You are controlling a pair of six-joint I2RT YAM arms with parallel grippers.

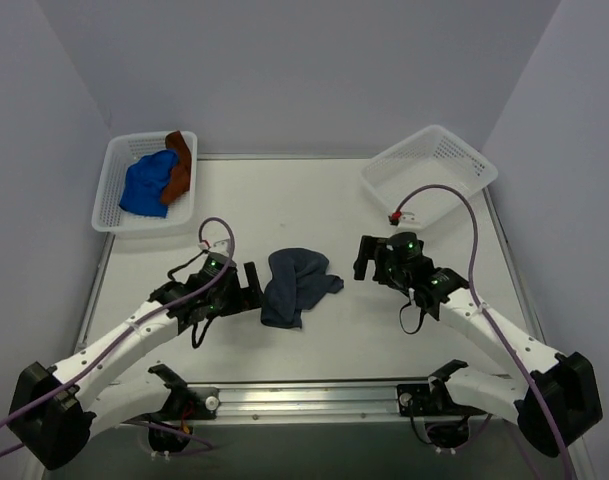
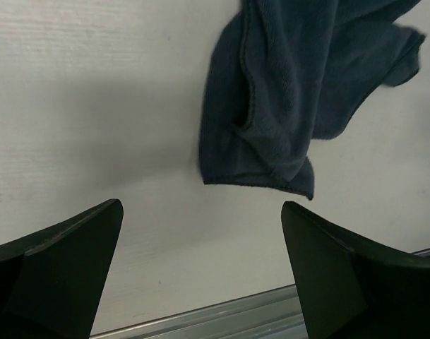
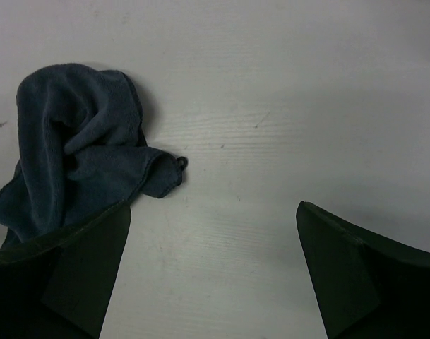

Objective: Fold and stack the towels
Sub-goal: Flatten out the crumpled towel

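Observation:
A dark grey-blue towel (image 1: 294,285) lies crumpled in the middle of the table, loosely bunched with one corner sticking out to the right. My left gripper (image 1: 250,284) is open just left of it; in the left wrist view the towel (image 2: 299,85) lies a little beyond the empty left gripper (image 2: 202,206). My right gripper (image 1: 365,258) is open to the towel's right, apart from it. The right wrist view shows the towel (image 3: 73,141) at the left and bare table under the right gripper (image 3: 214,205). A bright blue towel (image 1: 144,185) and a rust-brown towel (image 1: 179,170) lie bunched in the left basket.
A white mesh basket (image 1: 109,200) stands at the back left and holds the two towels. A second white mesh basket (image 1: 434,170) stands at the back right with nothing in it. A metal rail (image 1: 314,395) runs along the table's near edge.

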